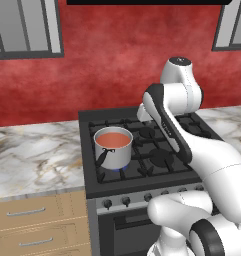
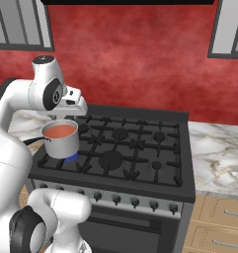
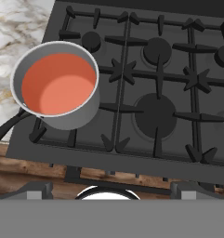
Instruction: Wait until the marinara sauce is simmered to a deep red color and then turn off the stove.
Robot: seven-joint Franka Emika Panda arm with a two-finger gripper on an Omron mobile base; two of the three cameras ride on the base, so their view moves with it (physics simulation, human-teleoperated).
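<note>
- While we look over the stove [image 1: 157, 150], we see marble counter [image 1: 37, 155] on both sides of it, a mottled red wall [image 1: 117, 60] behind, wooden drawers [image 1: 37, 220] below the counter, and a row of dark knobs [image 2: 135, 201] along the silver front strip.
- Our own white arm crosses the right half of the range in the left base view.
- We find the gripper [image 3: 108, 190] with its jaws spread wide and holding nothing, hovering above the stove's front edge.
- From the hand view, the steel saucepan [image 3: 69, 118] sits up and to the left of the jaws, well apart, on the front-left burner, over a blue flame [image 1: 114, 169].
- Inside the pan the marinara sauce [image 3: 57, 83] is a smooth, pale orange-red disc.
</note>
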